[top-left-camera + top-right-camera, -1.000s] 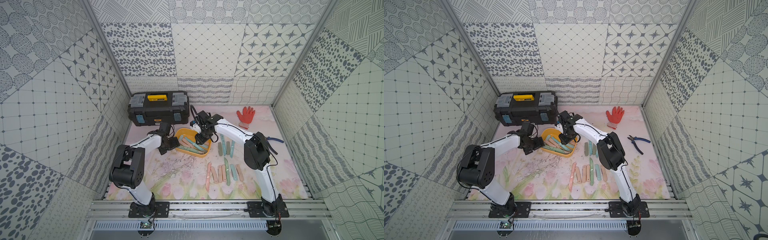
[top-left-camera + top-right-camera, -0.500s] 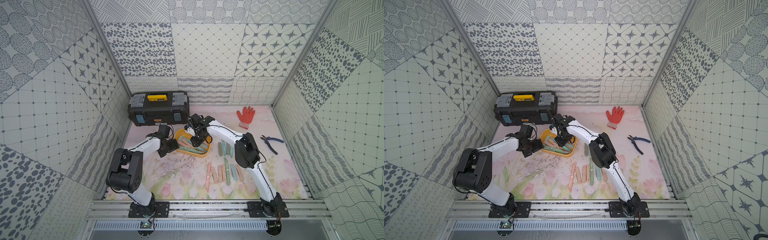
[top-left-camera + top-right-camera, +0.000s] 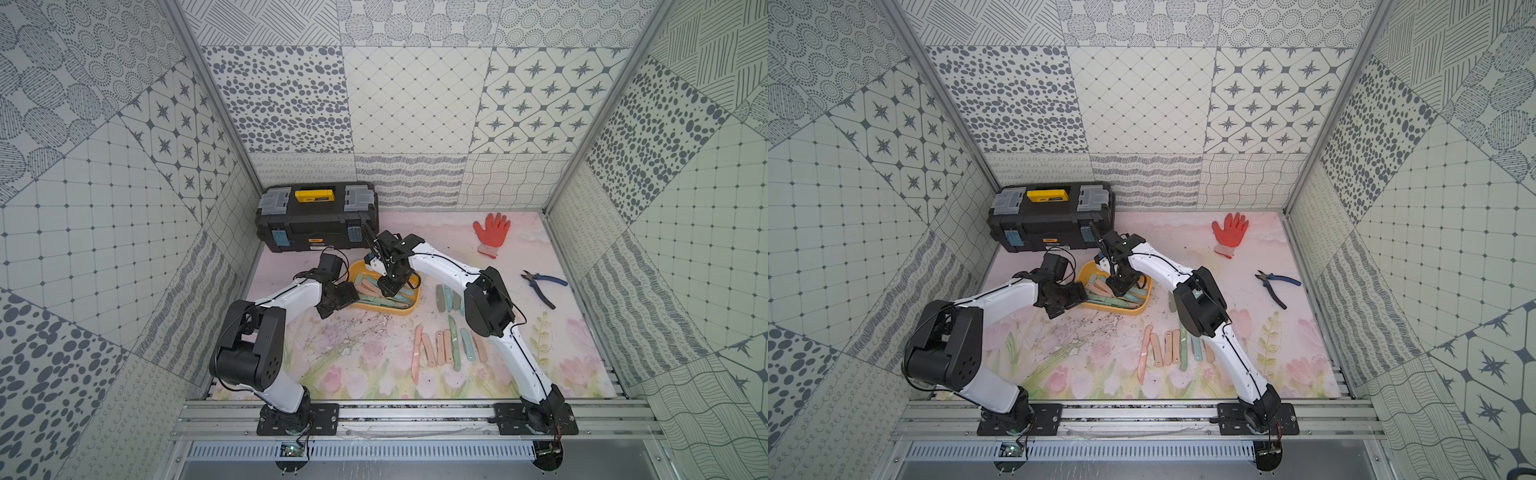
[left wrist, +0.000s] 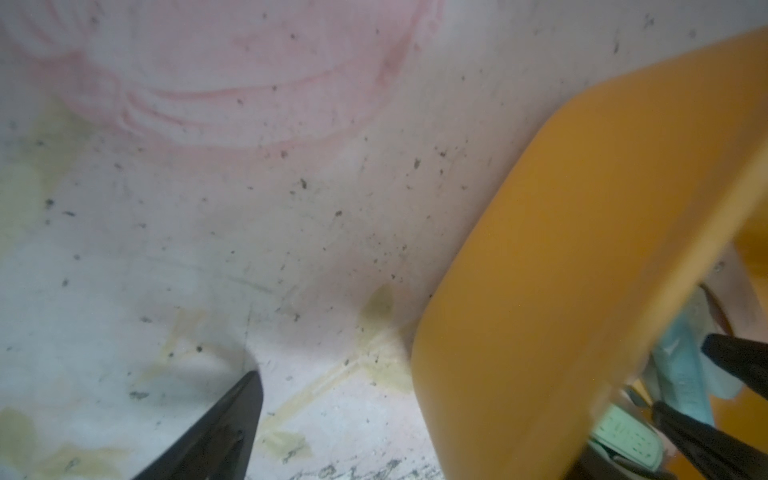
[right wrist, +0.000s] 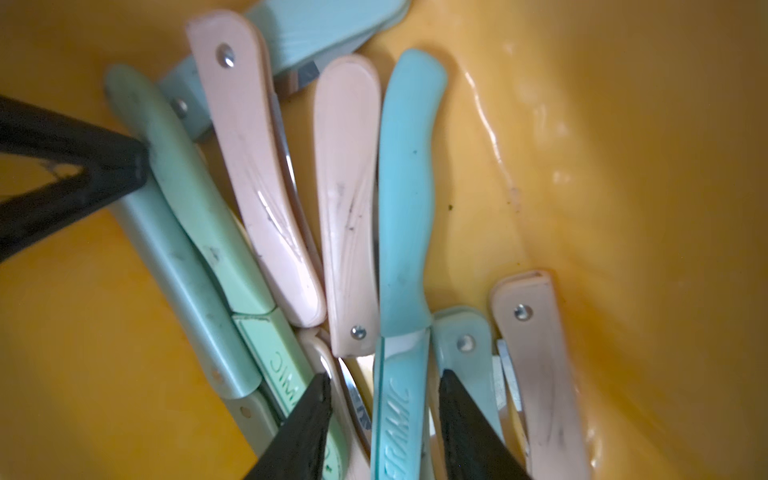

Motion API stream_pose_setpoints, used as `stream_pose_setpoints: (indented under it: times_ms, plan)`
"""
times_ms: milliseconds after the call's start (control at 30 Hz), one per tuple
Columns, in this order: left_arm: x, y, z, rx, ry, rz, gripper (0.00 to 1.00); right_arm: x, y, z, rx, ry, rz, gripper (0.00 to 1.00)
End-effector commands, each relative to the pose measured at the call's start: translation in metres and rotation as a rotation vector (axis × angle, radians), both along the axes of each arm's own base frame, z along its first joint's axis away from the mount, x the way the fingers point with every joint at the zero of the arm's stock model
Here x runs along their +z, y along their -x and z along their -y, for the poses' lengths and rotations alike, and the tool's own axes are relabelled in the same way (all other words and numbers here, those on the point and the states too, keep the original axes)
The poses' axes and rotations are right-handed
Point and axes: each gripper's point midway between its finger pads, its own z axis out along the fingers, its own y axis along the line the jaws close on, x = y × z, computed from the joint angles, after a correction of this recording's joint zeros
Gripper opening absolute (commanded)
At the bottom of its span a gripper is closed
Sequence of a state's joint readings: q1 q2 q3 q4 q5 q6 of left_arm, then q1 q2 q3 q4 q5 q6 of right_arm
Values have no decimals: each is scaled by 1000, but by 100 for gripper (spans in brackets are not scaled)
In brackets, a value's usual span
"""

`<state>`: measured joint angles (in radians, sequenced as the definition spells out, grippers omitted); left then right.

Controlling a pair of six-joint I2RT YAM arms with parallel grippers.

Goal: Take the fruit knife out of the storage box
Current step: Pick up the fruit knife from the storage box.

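Black toolbox (image 3: 318, 222) (image 3: 1052, 220) w/ yellow handle & grey lid trays is sitting shut at the back-left of the table, just in front of the rear wall. Orange-red work glove (image 3: 491, 232) (image 3: 1230, 232) is lying flat at back-right, fingers pointing to the rear wall. Blue-handled pliers (image 3: 542, 286) (image 3: 1277, 286) are lying nearer the front, apart from the glove, handles splayed. Floral mat (image 3: 353, 365) (image 4: 208, 166) is covering the table, showing dark specks & scuffs. Grey-white patterned panels (image 3: 415, 104) are enclosing 3 sides. Alu rail (image 3: 415, 415) is running along the front.
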<state>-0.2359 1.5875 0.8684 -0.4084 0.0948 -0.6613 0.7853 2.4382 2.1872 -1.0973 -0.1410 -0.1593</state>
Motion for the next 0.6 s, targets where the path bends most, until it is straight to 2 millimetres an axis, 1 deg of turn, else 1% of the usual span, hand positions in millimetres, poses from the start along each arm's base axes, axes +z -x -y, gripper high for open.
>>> stream_pose_setpoints:
  times_ms: [0,200,333,400,567]
  plan:
    - [-7,21,-4,-22,-26,-82,87,-12,1,-2,24,19,-12,45]
    - [-3,19,-4,-34,-29,-65,87,-22,-5,-2,15,50,-11,44]
    - [-4,18,-3,-33,-26,-67,87,-24,-4,-2,19,58,-22,34]
    - [-4,17,-3,-32,-26,-65,88,-22,-4,-3,20,49,-21,30]
    - [-5,15,-1,-32,-21,-67,88,-15,-4,-7,24,20,-14,21]
